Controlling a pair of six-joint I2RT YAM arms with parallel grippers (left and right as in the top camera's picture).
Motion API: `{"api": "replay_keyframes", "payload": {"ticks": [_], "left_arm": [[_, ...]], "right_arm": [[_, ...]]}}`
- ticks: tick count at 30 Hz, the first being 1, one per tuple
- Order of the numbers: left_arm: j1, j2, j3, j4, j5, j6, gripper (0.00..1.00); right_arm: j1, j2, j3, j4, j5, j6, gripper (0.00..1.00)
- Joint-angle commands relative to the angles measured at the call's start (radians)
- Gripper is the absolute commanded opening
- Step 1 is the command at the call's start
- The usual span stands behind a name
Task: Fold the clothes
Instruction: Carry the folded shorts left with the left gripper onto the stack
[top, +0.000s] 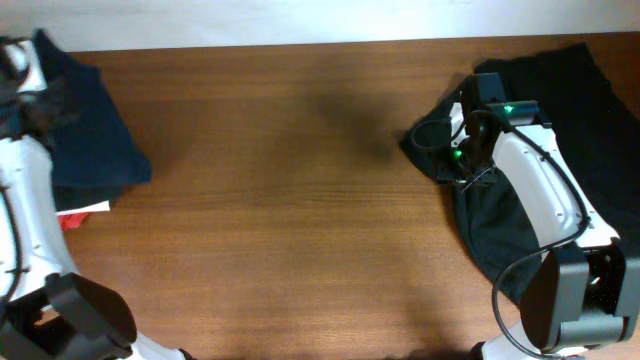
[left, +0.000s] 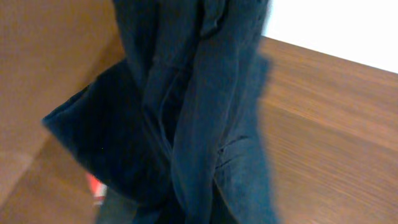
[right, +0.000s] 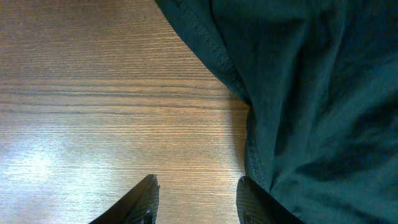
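Fabric everywhere in the left wrist view: navy garment (left: 186, 124) hanging bunched right across the lens, hiding the fingers of the left gripper (top: 18, 70) completely, though they are pinching it; in overhead the gripper sits half cut off at the frame edge. Right gripper (right: 199, 202) low over the table (right: 93, 93), jaws spread, only the tips in shot, bare wood between and ahead of them, black garment (right: 311, 93) hem right up against one tip. Wide open wood between the two piles, red-and-white scrap (top: 82, 215) peeking out beside the navy heap.
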Motion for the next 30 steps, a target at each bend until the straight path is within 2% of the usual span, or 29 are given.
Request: {"api": "replay_keyframes", "payload": {"ticks": [1,5,14,15,17,18,19,20,21,22,23,26,28,30], "left_arm": [[0.086,-0.009,0.016,0.046,-0.023,-0.009,0.01],[0.157,0.003,0.014,0.052,-0.010,-0.010,0.02],[0.184,0.082,0.014,0.053,-0.003,-0.017,0.02],[0.194,0.088,0.014,0.056,-0.004,-0.017,0.04],[0.217,0.103,0.014,0.056,-0.003,-0.017,0.22],[0.230,0.110,0.014,0.051,-0.003,-0.017,0.40],[0.239,0.114,0.014,0.050,-0.002,-0.017,0.47],[0.249,0.114,0.014,0.052,0.001,-0.018,0.65],[0.253,0.114,0.014,0.060,0.001,-0.022,0.74],[0.255,0.114,0.014,0.069,0.002,-0.041,0.94],[0.255,0.112,0.016,0.071,0.027,-0.056,0.99],[0.247,0.092,0.018,0.079,0.220,-0.055,0.99],[0.203,0.074,0.018,0.084,0.321,-0.055,0.99],[0.144,0.071,0.018,0.069,0.335,-0.055,0.99]], "right_arm": [[-0.002,-0.013,0.011,-0.004,0.008,0.001,0.45],[-0.002,-0.013,0.011,-0.008,0.008,0.001,0.45],[-0.002,-0.013,0.011,-0.018,0.008,0.001,0.45],[-0.002,-0.013,0.011,-0.018,0.008,0.001,0.45],[-0.002,-0.013,0.011,-0.019,0.008,0.001,0.45],[-0.002,-0.013,0.011,-0.019,0.008,0.001,0.45],[-0.002,-0.013,0.011,-0.019,0.008,0.001,0.45],[-0.002,-0.013,0.011,-0.019,0.008,0.001,0.45],[-0.002,-0.013,0.011,-0.021,0.008,0.001,0.45],[-0.002,-0.013,0.011,-0.023,0.008,0.001,0.45],[-0.002,-0.013,0.011,-0.026,0.008,0.001,0.45],[-0.002,-0.013,0.011,-0.024,0.008,0.001,0.46],[-0.002,-0.011,0.011,-0.019,0.007,0.001,0.58],[-0.002,-0.004,0.011,-0.017,-0.016,0.001,0.64]]}}
